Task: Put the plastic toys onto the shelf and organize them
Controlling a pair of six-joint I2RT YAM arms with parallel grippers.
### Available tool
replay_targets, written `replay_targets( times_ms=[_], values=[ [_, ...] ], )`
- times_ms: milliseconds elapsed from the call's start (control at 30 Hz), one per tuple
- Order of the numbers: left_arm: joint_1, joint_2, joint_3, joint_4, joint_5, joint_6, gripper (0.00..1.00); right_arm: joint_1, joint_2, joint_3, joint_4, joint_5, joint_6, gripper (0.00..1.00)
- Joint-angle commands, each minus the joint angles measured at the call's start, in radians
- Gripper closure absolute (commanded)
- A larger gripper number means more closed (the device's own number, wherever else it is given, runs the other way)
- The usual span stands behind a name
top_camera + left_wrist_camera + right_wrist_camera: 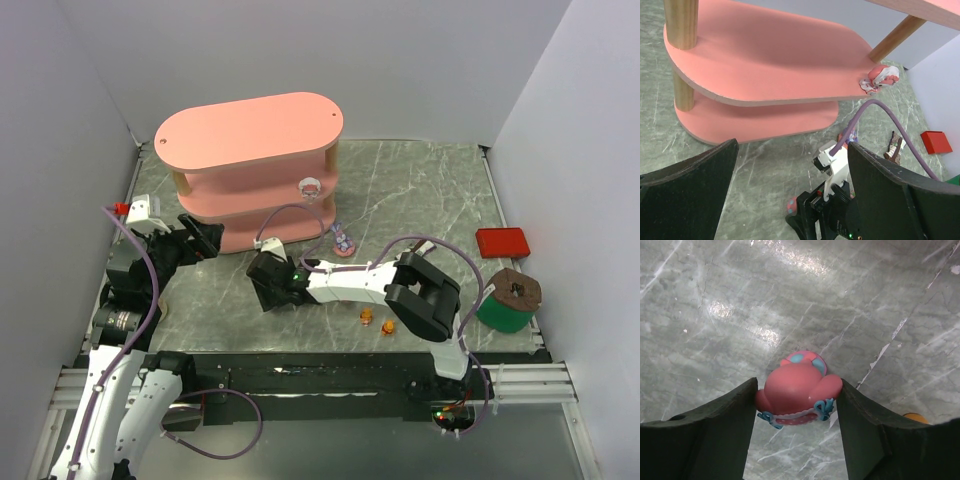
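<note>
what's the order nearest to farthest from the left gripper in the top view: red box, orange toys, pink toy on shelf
1. pink toy, right end of the shelf
2. orange toys, front of the table
3. red box, far right

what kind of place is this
Probably a lab robot test cell: plain white walls box in a marble-look tabletop, two robot arms mounted at its edge, a pink toy shelf as prop.

In the overhead view, the right tool [265,296] is covering the pink figurine [799,390] that is sitting between its fingers. An orange figurine [916,417] is peeking from behind one finger, mostly hidden. The shelf [765,60] is losing its top tier to the left wrist picture's upper edge.
</note>
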Motion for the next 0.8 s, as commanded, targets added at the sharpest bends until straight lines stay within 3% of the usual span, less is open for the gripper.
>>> replay_targets(
  times_ms=[0,67,100,367,767],
  values=[
    [0.002,-0.014,0.011,0.013,-0.006,0.002,0.04,-0.001,-0.002,0.011,0.007,-0.003,0.001,0.14],
    [0.002,-0.014,0.012,0.011,-0.006,0.000,0.04,-0.001,-0.031,-0.016,0.043,-0.017,-0.033,0.01],
    [0.002,-0.014,0.014,0.010,-0.008,0.002,0.04,-0.003,-0.043,-0.048,0.083,-0.023,-0.044,0.00],
    [0.002,-0.017,0.012,0.011,-0.011,0.002,0.04,-0.001,-0.127,-0.176,0.238,-0.055,-0.192,0.00],
    [0.002,-0.008,0.014,0.013,-0.008,0.000,0.04,0.011,-0.098,-0.236,0.390,-0.023,-0.160,0.12]
  ],
)
